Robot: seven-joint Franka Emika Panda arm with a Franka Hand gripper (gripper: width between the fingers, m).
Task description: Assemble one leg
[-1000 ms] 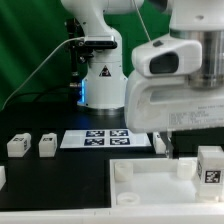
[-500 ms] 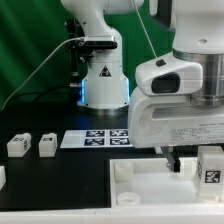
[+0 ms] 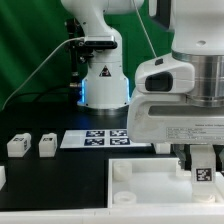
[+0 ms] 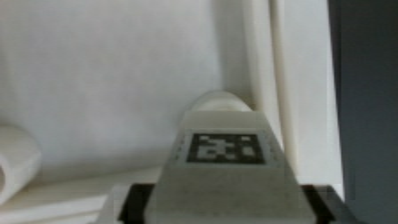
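The gripper [image 3: 203, 158] is clamped on the leg [image 3: 203, 171]. In the wrist view the dark pads [image 4: 137, 203] press against both sides of the white post, with no gap showing. The tagged face of the leg looks toward the wrist camera, and its rounded end points away from it. In the exterior view the leg hangs upright below the big white hand, its black-and-white tag facing that camera. It is over the panel [image 3: 150, 190], close to the exterior view's right edge. Whether the leg's lower end touches the panel or sits just above it cannot be told. The wrist view is nearly filled by the pale panel surface behind the leg, with a raised white border running just beside the post and a dark strip beyond it. A curved white edge [image 4: 15, 150] shows off to one side, too cropped to identify. Nothing stands between the leg and the panel. Farther out on the black table [image 3: 60, 190], the marker board [image 3: 97, 137] lies flat in front of the arm's base [image 3: 103, 85], well apart from the gripper. Toward the exterior view's left stand a spare post [image 3: 17, 145] and a second spare post [image 3: 47, 145], near each other and apart from the panel. A further white piece [image 3: 2, 177] is cut off at that view's left edge.
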